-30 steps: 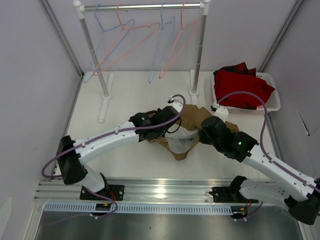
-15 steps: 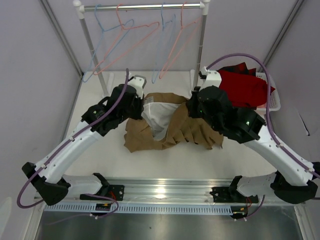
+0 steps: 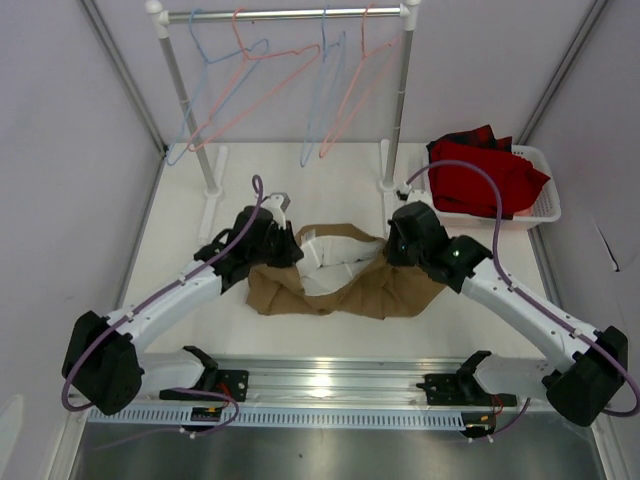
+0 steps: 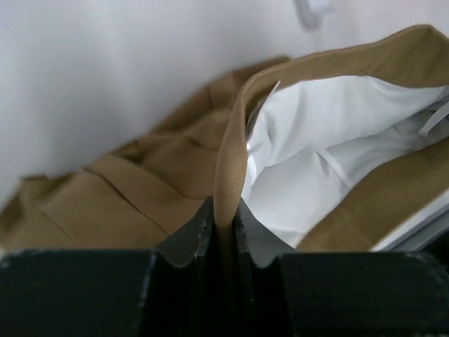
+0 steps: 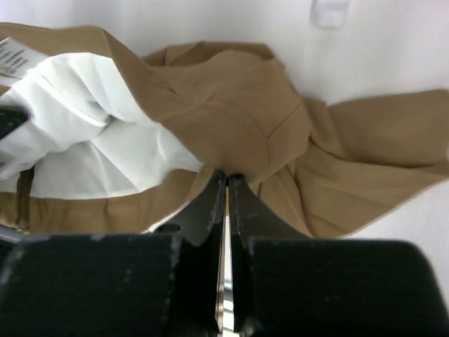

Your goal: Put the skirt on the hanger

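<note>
- Top external view: left end effector [image 3: 288,245] and right end effector [image 3: 392,248] each pinch the skirt [image 3: 400,295].
- Next, probably: regrip it with the left end effector.

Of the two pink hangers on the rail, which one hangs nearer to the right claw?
The right pink hanger, beside the right post. The left pink hanger hangs toward the left post, farther from the right claw.

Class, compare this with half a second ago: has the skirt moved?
Yes. The skirt has shifted toward the near edge, further from the rack's feet.
</note>
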`<state>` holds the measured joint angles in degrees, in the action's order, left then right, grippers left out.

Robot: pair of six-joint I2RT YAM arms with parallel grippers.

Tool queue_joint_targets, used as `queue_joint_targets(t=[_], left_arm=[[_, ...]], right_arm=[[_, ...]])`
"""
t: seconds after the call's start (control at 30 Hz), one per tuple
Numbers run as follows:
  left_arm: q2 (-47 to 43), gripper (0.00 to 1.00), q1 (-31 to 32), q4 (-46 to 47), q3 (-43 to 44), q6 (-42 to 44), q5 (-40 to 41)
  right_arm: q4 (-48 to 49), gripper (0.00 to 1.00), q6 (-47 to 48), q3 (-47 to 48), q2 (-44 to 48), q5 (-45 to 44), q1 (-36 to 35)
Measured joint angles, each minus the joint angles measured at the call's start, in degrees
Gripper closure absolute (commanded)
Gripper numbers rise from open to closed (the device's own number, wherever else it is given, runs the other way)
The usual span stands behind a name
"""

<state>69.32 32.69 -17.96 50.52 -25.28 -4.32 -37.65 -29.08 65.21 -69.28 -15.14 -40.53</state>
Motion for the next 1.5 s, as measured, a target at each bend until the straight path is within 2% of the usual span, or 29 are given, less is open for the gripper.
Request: queue_joint_targets(t=[0.07,0.2,0.23,0.27,0.33,0.43,0.6,0.67,0.73,0.93,1.13,1.3,1.5], left_arm=[[-0.24,0.74,0.0,5.31,-6.19,-2.62,-1.46],[-0.28,0.58,-0.02,15.08,-15.82,-7.93,-3.87],[-0.31,0.56,-0.02,16.9,-16.96,-9.01,-4.11],[-0.33,0.48,-0.02,18.25,-17.57,-9.86,-4.33],[-0.55,0.39,-0.02,20.41,-17.79,-10.69,-4.5],[-2.01,0.37,-0.04,21.18,-17.46,-10.78,-4.24],[-3.28,0.35,0.26,15.06,-13.07,-9.73,-0.92],[-4.28,0.27,0.98,11.78,-11.74,-8.81,1.7],[-5.9,0.24,2.75,8.0,-10.84,-7.89,4.85],[-11.58,0.16,12.11,-2.38,-10.29,-7.63,16.57],[-14.36,0.16,23.8,-8.92,-10.43,-11.52,28.28],[-11.5,0.16,30.82,-11.82,-11.76,-16.41,34.29],[-5.97,0.17,34.91,-15.63,-11.96,-20.37,38.23]], right_arm=[[2.86,1.0,-1.46,-7.52,2.86,2.4,-0.33],[7.61,1.0,-5.05,-17.88,7.58,4.96,-2.49],[8.41,1.0,-5.68,-19.37,8.15,5.22,-3.02],[9.25,1.0,-6.27,-20.57,8.5,5.46,-3.39],[10.58,1.0,-7.04,-21.92,8.52,5.86,-3.96],[12.33,1.0,-7.41,-22.34,8.02,5.99,-4.0],[13.92,1.0,-7.37,-21.24,3.74,5.88,-4.0],[13.94,1.0,-7.32,-19.96,1.4,5.79,-4.0],[13.81,1.0,-7.21,-18.56,-0.11,5.77,-4.0],[13.7,1.0,-6.54,-14.56,-2.23,5.62,-4.04],[13.51,1.0,-5.84,-13.2,-3.41,5.6,-4.04],[13.25,1.0,-5.44,-13.0,-4.44,5.62,-4.02],[12.83,1.0,-5.07,-13.0,-4.44,5.62,-3.87]])
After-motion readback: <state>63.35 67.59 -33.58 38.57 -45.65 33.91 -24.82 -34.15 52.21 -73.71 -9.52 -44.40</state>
